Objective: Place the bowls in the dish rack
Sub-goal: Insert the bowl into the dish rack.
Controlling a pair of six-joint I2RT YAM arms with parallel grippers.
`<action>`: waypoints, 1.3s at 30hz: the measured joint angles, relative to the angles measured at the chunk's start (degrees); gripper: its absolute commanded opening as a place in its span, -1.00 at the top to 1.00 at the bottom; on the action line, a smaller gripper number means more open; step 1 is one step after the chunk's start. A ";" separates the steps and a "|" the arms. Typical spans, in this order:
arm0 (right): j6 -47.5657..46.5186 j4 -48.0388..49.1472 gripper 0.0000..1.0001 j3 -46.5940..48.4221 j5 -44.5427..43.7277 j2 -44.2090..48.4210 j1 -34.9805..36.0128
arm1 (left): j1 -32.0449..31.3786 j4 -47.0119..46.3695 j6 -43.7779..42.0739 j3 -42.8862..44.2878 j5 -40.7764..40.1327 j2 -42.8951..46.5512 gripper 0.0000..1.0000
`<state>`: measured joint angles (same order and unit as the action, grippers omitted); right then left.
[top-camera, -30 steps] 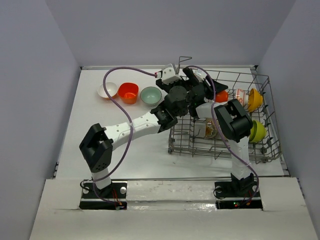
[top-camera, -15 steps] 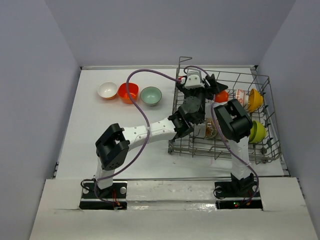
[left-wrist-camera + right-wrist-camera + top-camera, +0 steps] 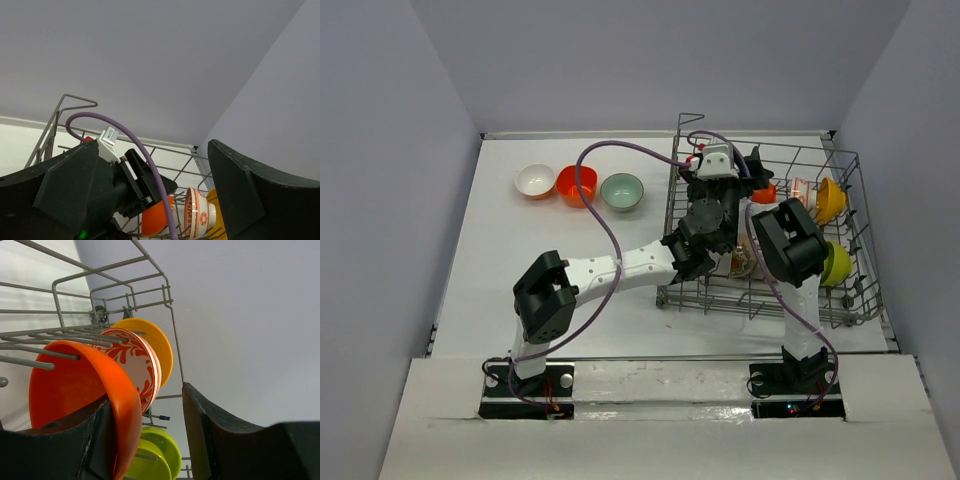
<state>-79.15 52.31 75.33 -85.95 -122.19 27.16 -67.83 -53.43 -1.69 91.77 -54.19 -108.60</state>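
The grey wire dish rack [image 3: 850, 300] stands at the right. In it stand a red-orange bowl [image 3: 764, 192], a white red-patterned bowl [image 3: 801, 190], an orange-yellow bowl [image 3: 830, 199] and a lime green bowl [image 3: 836, 263]. On the table lie a white bowl [image 3: 536, 180], a red-orange bowl [image 3: 576, 184] and a pale teal bowl [image 3: 622, 190]. My left gripper [image 3: 728, 175] [image 3: 150, 210] is open and empty above the rack's left end. My right gripper [image 3: 756, 182] [image 3: 155, 440] is open, and the red-orange bowl's rim [image 3: 125, 410] rests against its left finger [image 3: 92, 445].
Both arms cross over the rack's left half, with a purple cable [image 3: 605, 215] looping over the table. Another pale item [image 3: 740, 262] lies low in the rack under the arms. The rack's tall wire sides [image 3: 75, 285] rise round the right gripper.
My left arm has swung right from beside the teal bowl to over the rack's left end. The right arm and the bowls have not moved.
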 measured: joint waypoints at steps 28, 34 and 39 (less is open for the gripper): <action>54.12 -64.54 -0.24 15.23 3.58 2.54 0.33 | -4.83 -3.82 -13.25 12.22 0.96 -0.96 -0.98; 60.81 -71.32 -0.24 16.00 7.63 4.42 0.33 | -4.98 -3.52 -14.58 13.11 1.25 -0.96 -0.98; 66.93 -76.91 -0.26 18.71 11.02 4.63 0.37 | -5.31 -3.54 -15.74 13.73 1.25 -0.96 -0.98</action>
<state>-12.23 -24.60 94.04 -74.94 -117.56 27.53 -73.14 -56.97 -17.43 105.49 -52.95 -109.56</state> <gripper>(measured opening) 0.627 0.989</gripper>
